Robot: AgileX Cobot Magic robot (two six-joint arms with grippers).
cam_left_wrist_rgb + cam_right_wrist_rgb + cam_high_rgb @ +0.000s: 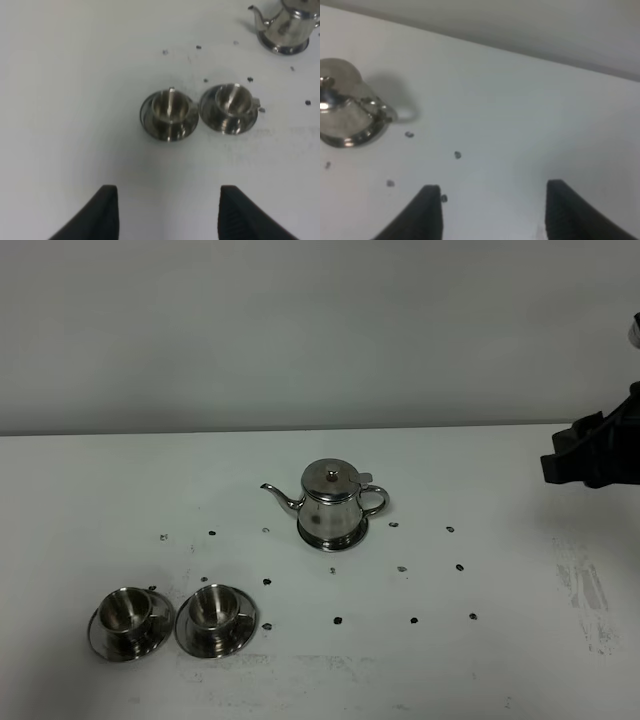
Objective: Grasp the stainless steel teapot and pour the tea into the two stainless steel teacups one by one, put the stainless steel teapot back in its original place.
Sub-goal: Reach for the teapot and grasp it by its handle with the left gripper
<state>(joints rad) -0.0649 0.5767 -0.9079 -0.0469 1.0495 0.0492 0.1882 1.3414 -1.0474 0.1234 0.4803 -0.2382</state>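
the stainless steel teapot (pixel 332 505) is set upright in the middle of the table (pixel 100 490), lid on, spout pointed left in the high view, with dark specks (pixel 338 620) scattered around it. the left teacup (pixel 127 610) and right teacup (pixel 213 606) are parked side by side on their saucers (pixel 245 630) near the front left, well apart from the pot. the left hand (pixel 168 192) is held released and empty short of the cups, and the right hand (pixel 493 187) is spread wide, empty too, off the teapot's handle side.
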